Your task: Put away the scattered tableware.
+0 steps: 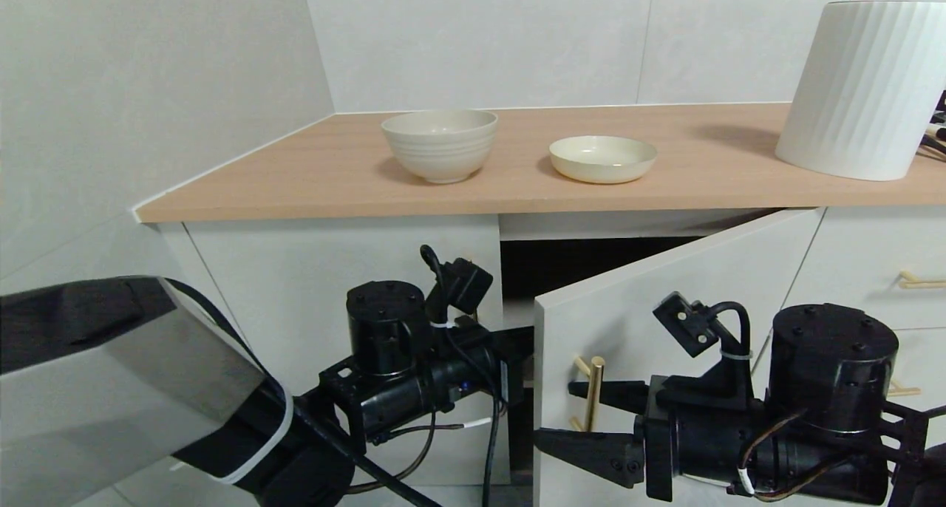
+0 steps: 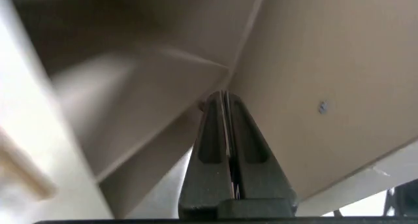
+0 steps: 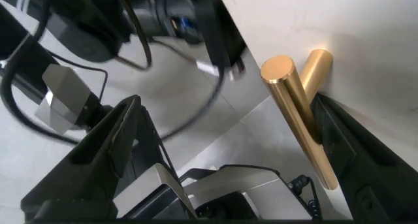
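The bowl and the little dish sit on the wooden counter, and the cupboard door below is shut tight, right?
Not quite: the cupboard door stands partly open, as the head view shows. The bowl and dish do sit on the counter.

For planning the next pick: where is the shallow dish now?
In the head view, the shallow dish sits on the wooden countertop, just right of the deeper bowl, above the partly open cabinet door.

A bowl (image 1: 440, 143) and a shallow dish (image 1: 602, 158) are shown apart on the counter (image 1: 332, 174). Below, the right hand (image 1: 556, 415) is spread at the brass handle (image 1: 596, 374) of the part-open cabinet door (image 1: 665, 300).
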You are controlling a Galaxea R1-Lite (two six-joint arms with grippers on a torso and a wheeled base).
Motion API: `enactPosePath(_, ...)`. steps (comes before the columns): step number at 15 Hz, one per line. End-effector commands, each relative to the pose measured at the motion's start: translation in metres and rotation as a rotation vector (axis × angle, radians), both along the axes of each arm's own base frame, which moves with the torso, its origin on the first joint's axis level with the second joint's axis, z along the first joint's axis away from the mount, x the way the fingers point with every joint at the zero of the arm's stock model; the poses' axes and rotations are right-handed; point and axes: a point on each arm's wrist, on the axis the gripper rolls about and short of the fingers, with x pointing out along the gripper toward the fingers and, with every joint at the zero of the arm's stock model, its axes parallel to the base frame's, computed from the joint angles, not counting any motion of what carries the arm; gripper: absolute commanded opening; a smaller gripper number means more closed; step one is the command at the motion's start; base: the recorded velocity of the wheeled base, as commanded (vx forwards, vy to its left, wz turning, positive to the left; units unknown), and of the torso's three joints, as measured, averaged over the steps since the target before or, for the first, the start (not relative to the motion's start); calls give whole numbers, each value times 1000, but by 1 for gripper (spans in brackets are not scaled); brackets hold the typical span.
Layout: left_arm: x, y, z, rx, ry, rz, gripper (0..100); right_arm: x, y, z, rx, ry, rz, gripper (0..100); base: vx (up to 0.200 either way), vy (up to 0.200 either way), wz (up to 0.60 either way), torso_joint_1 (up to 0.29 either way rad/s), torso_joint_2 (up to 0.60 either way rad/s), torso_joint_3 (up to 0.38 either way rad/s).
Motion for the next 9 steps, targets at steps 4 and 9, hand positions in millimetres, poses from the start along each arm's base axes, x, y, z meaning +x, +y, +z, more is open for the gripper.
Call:
enactPosePath(4,-9,-10,-5,-3,-2,-35,0,4,-7,-5,-40,-50,-22,100,0,0,0,0,0,0)
enactPosePath(9,-24,-19,4,-36,-1,-76,0,26,-26,-5,-73,-129,-112,100,0,0,0,0,0,0)
